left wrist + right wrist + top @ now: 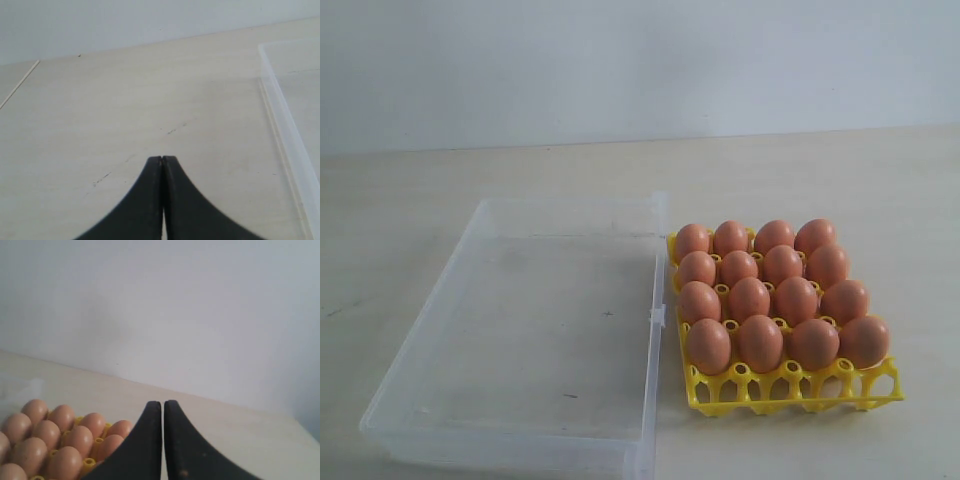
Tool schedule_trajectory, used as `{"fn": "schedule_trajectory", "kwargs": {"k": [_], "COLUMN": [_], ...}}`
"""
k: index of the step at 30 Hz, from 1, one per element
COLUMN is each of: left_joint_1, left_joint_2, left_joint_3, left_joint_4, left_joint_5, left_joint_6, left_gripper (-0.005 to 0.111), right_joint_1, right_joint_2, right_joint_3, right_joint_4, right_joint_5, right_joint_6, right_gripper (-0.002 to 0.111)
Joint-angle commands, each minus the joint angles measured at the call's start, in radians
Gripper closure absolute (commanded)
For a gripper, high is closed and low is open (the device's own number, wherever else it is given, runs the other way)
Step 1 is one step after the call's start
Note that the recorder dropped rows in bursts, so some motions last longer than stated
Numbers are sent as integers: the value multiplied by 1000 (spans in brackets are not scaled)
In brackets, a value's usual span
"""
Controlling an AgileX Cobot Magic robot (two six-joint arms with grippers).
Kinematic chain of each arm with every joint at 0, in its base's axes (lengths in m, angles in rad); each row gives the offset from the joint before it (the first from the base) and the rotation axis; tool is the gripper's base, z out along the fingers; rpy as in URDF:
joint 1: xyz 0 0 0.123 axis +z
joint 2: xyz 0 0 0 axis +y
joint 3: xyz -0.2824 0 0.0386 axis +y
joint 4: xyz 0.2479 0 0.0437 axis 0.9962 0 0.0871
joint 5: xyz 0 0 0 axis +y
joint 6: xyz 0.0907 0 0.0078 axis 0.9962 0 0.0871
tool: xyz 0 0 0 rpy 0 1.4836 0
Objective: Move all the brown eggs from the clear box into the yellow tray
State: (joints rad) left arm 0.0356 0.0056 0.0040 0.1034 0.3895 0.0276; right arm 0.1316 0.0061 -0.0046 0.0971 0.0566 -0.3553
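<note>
Cutting across the right wrist view, the right gripper (pixel 163 403) hides part of the brown eggs (pixel 77 439), and the frame edge crops the rest of them. Its two black fingers lie together with only a hairline slit between, clamped on nothing. The left gripper (pixel 162 159) is likewise pressed closed and empty, over bare tabletop; beside it only the left wall and part of the far wall of the clear box (pixel 287 135) show. Neither arm appears in the exterior view. A pale wood-look table (pixel 880 180) with a few faint scuffs runs back to a plain white wall (pixel 620 60). On it the box lies on the left, its floor bare and its near right corner cut by the frame. Touching its right wall stands the yellow tray (pixel 790 385) — sixteen eggs fill it, four rows of four, each upright in a cup.
</note>
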Motion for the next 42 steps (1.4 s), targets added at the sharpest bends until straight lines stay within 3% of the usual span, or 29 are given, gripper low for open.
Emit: {"fn": "schedule_trajectory", "kwargs": {"k": [1,36,42], "left_joint_1": [-6,-6,-6], "left_joint_2": [-6,-6,-6], "left_joint_3": [-4,-4,-4], "left_joint_4": [-2,-2,-2], "left_joint_5": [-9,-9,-9], "left_joint_6": [-5,-5,-5], "left_gripper": [107,107,107], "right_joint_1": [-4,-4,-46], "right_joint_2": [-6,-6,-6], "right_joint_3": [5,5,5], "right_joint_4": [-1,-4,-2], "right_joint_5": [2,10,10], "right_joint_6": [313,348,348], "right_gripper": [104,104,104]}}
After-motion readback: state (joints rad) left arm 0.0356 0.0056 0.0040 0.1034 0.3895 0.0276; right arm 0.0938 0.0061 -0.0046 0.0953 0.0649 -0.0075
